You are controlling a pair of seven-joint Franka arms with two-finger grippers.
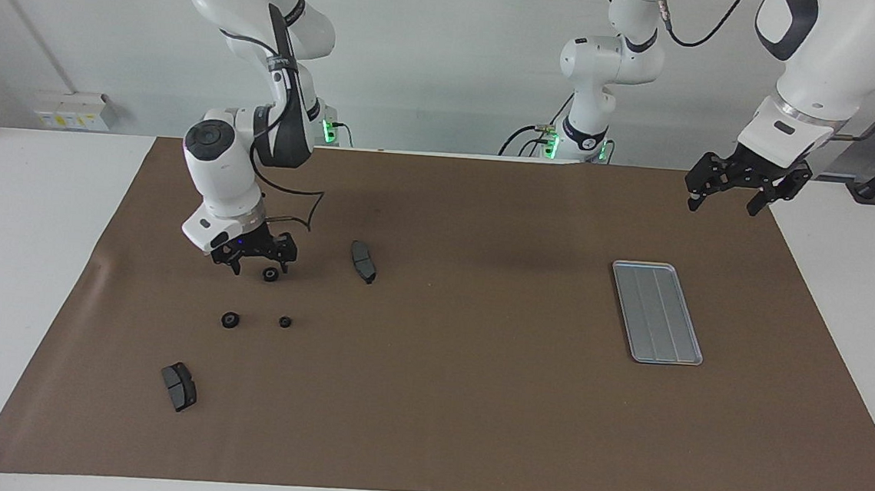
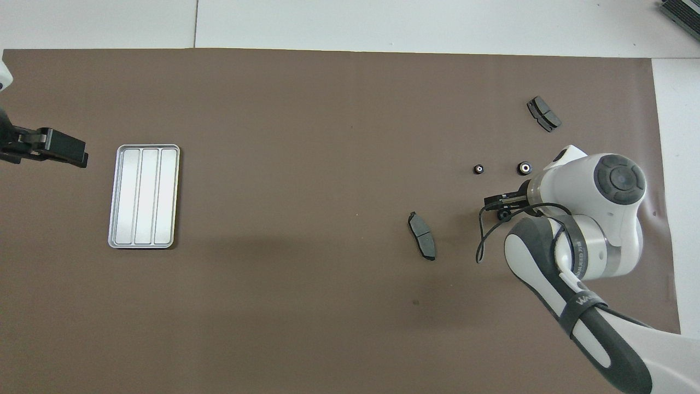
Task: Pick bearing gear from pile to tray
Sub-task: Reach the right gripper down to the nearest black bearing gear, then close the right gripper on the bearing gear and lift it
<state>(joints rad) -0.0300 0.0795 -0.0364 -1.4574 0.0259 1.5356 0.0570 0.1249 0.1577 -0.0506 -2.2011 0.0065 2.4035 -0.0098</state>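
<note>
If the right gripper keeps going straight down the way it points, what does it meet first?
Most likely the black ring just under the open right gripper, though its fingers may straddle it and meet the brown mat.

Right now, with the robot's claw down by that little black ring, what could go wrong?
The right gripper, open, is low over the nearest black ring. The ring is tiny and sits by one fingertip rather than midway, so closing might nudge it away instead of catching it. It is round, so it might roll across the brown mat. The tray lies at the left arm's end, so a weak grip could drop it during the carry. The left gripper waits, open.
</note>
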